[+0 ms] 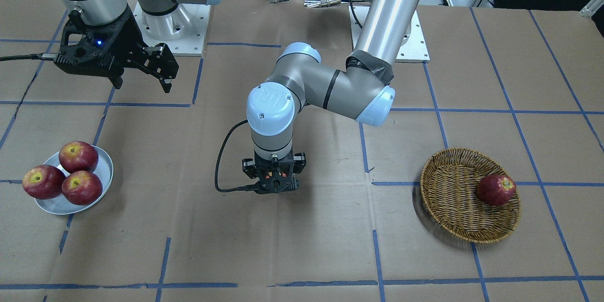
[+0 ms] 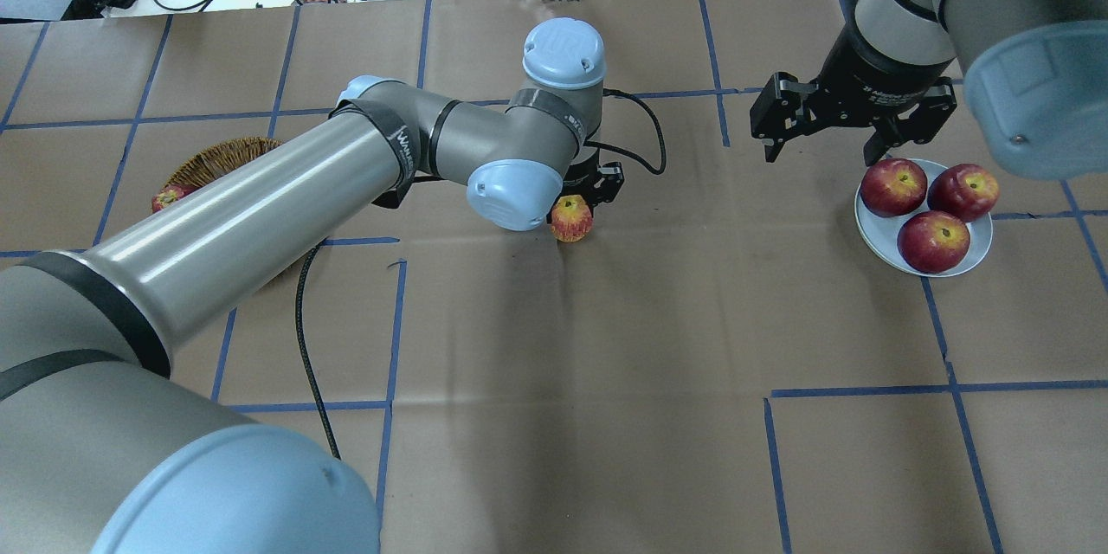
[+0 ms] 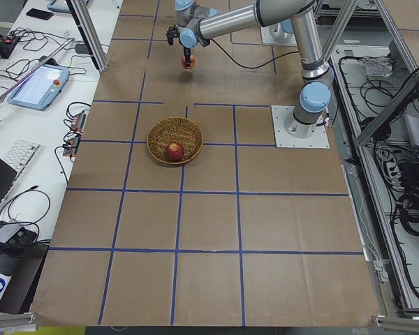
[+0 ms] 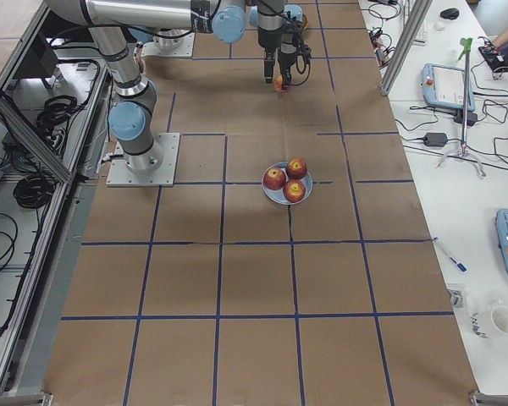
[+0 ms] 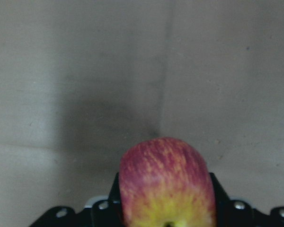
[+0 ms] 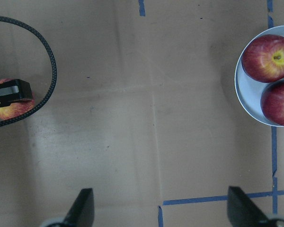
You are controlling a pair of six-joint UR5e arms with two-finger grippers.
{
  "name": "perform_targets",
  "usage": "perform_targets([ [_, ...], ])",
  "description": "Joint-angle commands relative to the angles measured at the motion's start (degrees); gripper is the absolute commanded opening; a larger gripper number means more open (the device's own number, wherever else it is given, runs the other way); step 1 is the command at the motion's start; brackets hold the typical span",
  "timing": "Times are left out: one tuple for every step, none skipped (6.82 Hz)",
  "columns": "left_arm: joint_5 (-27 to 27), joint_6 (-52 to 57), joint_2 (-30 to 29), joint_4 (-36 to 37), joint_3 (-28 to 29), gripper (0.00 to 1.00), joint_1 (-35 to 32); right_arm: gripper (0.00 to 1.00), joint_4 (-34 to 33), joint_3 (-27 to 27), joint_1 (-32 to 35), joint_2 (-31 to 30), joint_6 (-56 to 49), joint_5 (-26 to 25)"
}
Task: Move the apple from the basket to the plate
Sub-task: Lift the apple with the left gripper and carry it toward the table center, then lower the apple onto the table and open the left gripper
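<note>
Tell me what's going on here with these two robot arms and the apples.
The left arm's tool is shut on a yellow-streaked apple, holding it over the middle of the table, between the basket and the plate. One darker red apple lies in the basket, and three apples already sit on the plate. The right tool hangs open beside the plate, holding nothing.

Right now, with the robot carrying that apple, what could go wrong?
The plate already holds three apples, so little bare room is left; the carried apple might roll off the rim. The open right gripper hangs just beside the plate, so the left gripper bringing the apple over might bump it.
</note>
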Motion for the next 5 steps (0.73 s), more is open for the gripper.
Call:
perform_targets([
  [-0.1,0.1,-0.7,0.6,-0.1,0.65,0.0,1.0,0.0,0.0,0.0,0.1,0.0,0.0],
  [-0.1,0.1,-0.8,0.6,-0.1,0.7,0.0,1.0,0.0,0.0,0.0,0.0,0.0,0.1],
  [-0.1,0.1,-0.8,0.6,-0.1,0.81,0.0,1.0,0.0,0.0,0.0,0.1,0.0,0.0],
  [-0.2,0.1,-0.1,0.5,-0.1,0.99,0.0,1.0,0.0,0.0,0.0,0.0,0.0,0.0],
  [-0.1,0.1,1.5,-0.2,0.4,0.99,0.2,1.0,0.0,0.0,0.0,0.1,0.0,0.0],
])
